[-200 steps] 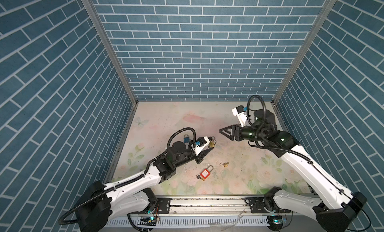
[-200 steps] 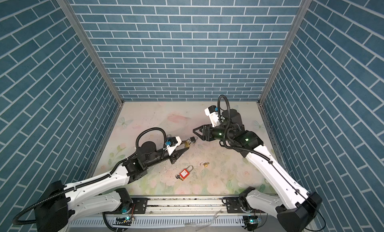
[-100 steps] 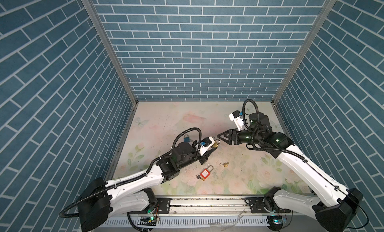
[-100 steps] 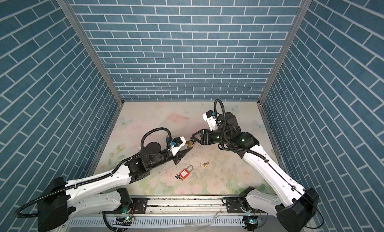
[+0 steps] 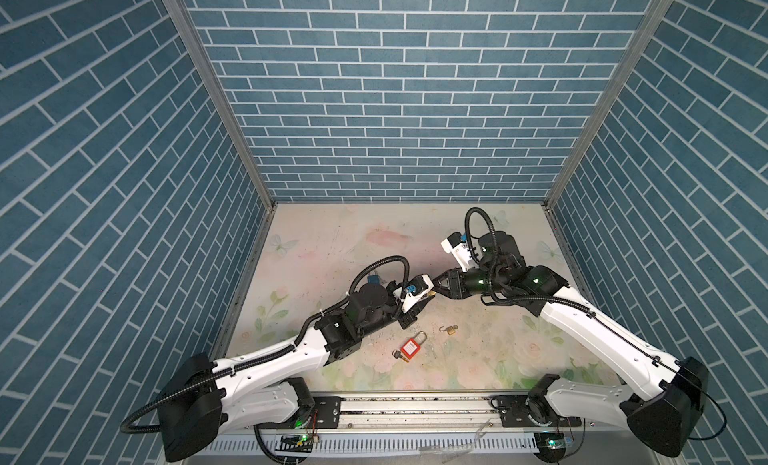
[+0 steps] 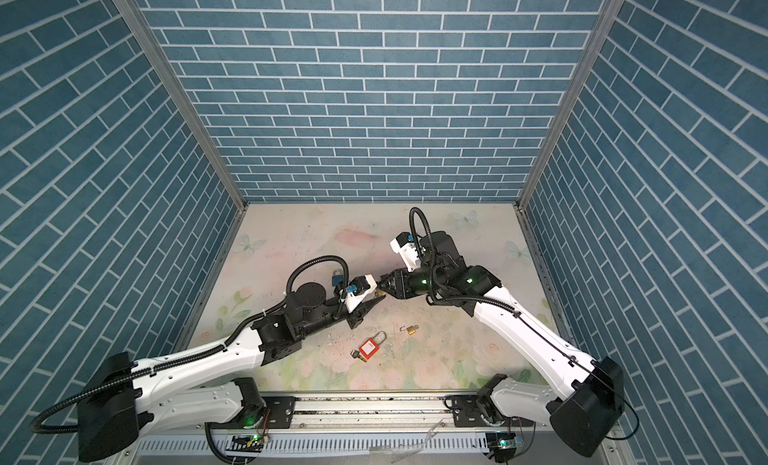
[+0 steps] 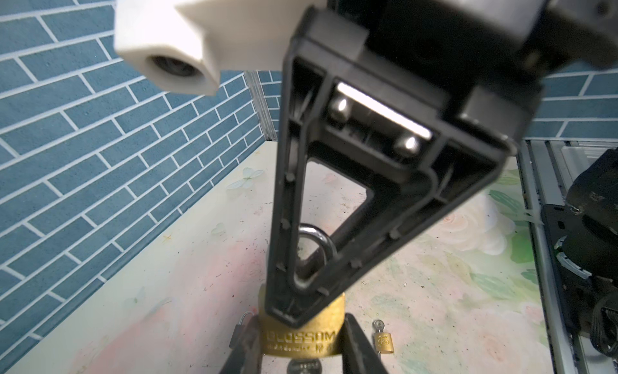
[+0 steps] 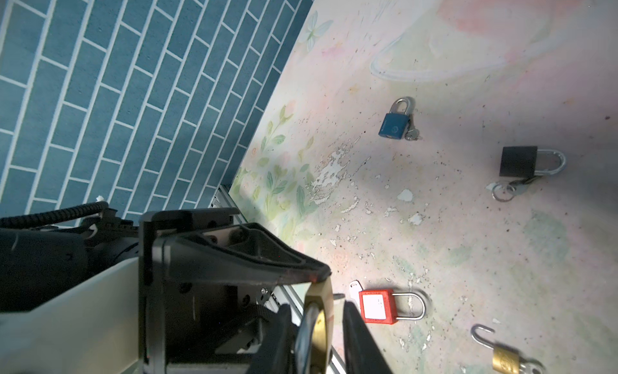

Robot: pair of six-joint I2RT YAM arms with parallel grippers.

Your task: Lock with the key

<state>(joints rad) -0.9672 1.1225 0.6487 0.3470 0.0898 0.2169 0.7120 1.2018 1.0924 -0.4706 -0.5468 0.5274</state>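
A brass padlock (image 7: 301, 337) marked BLOSSOM hangs above the floor. My left gripper (image 7: 301, 350) is shut on the sides of its body. The round head of the key (image 7: 302, 367) shows under the body, between the left fingers. The steel shackle (image 7: 312, 238) points away towards my right gripper (image 8: 316, 307). The right jaws straddle the shackle end of the padlock (image 8: 322, 298) edge-on. One right finger lies against it, and a thin strip of floor shows beside the other. In both top views the two grippers (image 5: 428, 296) (image 6: 381, 286) meet mid-floor.
On the floor lie a red padlock (image 5: 410, 348) with its key, a small brass padlock (image 5: 451, 329) with an open shackle, a blue padlock (image 8: 394, 125) and a black padlock (image 8: 517, 161) with a key ring. Blue brick walls (image 5: 124, 192) enclose the floor.
My right gripper has travelled left to the padlock held by the left gripper, and its jaws have narrowed round it. The left gripper has shifted slightly towards it, its grip unchanged.
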